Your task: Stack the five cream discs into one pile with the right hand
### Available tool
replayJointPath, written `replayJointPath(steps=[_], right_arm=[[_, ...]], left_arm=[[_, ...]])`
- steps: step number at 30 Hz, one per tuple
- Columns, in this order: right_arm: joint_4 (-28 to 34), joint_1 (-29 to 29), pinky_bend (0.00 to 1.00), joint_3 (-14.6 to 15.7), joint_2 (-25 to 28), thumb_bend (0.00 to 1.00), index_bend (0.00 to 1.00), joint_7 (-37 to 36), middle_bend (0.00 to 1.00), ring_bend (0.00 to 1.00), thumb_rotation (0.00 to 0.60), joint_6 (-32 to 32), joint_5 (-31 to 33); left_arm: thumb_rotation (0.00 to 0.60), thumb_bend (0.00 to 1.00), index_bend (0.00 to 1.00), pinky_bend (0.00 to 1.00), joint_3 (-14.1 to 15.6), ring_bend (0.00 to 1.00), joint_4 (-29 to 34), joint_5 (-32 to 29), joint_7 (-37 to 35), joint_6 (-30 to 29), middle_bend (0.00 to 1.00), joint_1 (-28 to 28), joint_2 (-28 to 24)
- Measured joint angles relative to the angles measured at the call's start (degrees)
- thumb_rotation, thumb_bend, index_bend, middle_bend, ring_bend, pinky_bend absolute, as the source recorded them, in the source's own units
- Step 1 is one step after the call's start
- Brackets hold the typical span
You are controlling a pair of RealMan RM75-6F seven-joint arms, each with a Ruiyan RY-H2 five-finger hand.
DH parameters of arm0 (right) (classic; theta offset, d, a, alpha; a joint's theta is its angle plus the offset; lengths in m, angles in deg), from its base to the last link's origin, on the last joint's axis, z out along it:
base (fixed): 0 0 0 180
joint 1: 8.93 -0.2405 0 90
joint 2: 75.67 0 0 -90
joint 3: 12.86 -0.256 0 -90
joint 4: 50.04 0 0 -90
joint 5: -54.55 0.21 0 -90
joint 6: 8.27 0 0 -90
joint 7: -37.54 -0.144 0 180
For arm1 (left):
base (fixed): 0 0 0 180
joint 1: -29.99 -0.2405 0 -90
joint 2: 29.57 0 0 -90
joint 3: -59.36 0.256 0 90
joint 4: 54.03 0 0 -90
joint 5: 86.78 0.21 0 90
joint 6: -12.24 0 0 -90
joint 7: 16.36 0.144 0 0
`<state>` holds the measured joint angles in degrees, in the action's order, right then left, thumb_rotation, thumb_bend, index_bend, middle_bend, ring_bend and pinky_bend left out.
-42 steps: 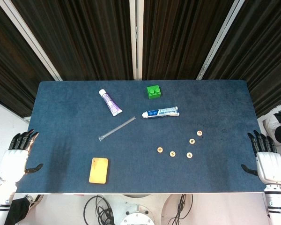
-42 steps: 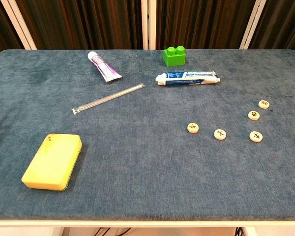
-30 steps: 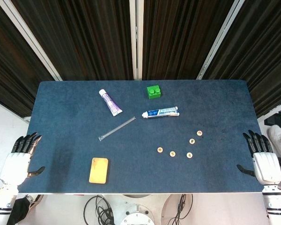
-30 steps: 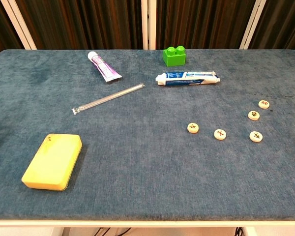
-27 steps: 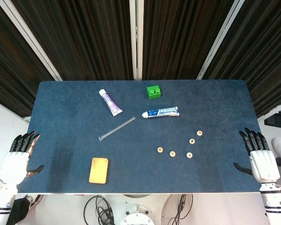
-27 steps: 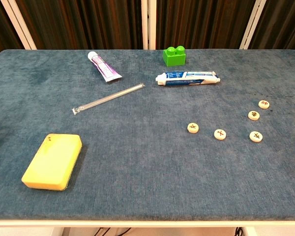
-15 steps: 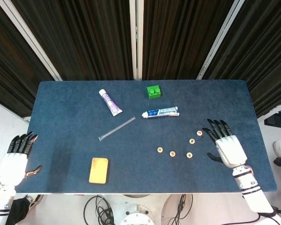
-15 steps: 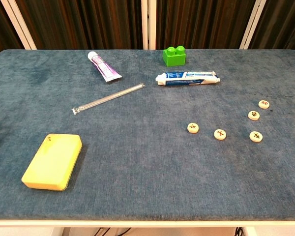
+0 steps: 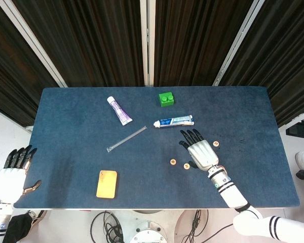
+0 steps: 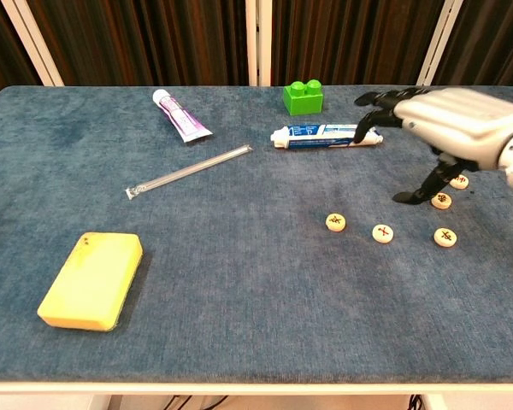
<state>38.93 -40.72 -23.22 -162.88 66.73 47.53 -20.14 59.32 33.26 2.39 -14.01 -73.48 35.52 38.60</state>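
Observation:
Five small cream discs lie apart on the blue table, right of centre: one [image 10: 336, 222], a second [image 10: 382, 232], a third [image 10: 445, 237], a fourth [image 10: 442, 200] and a fifth [image 10: 459, 181]. My right hand [image 10: 445, 120] hovers over them, palm down, fingers spread and holding nothing. Its thumb points down beside the fourth disc. In the head view the right hand [image 9: 201, 151] covers two discs, and only three show [image 9: 173, 162], [image 9: 186, 165], [image 9: 216, 144]. My left hand [image 9: 10, 174] hangs off the table's front left corner, fingers apart and holding nothing.
A blue-and-white toothpaste tube [image 10: 325, 135] lies just beyond the right hand's fingertips. A green brick [image 10: 303, 96] and a purple tube [image 10: 181, 115] sit at the back. A clear rod [image 10: 188, 171] lies mid-left, and a yellow sponge [image 10: 92, 280] sits front left.
My right hand has swung in from beyond the table's right edge, leftwards to above the discs. The left hand has drifted slightly down and left. The discs have not moved.

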Motion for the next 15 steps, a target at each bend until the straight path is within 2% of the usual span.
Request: replayJointPath(steps=[15], right_arm=[[-5.32, -3.03, 0.00, 2.33, -7.17, 0.13, 0.34, 0.92, 0.04, 0.00, 0.600, -1.27, 3.09]], left_arm=[[0.600, 0.19, 0.00, 0.00, 0.57, 0.00, -2.57, -0.12, -2.18, -0.75, 0.00, -1.22, 0.23]])
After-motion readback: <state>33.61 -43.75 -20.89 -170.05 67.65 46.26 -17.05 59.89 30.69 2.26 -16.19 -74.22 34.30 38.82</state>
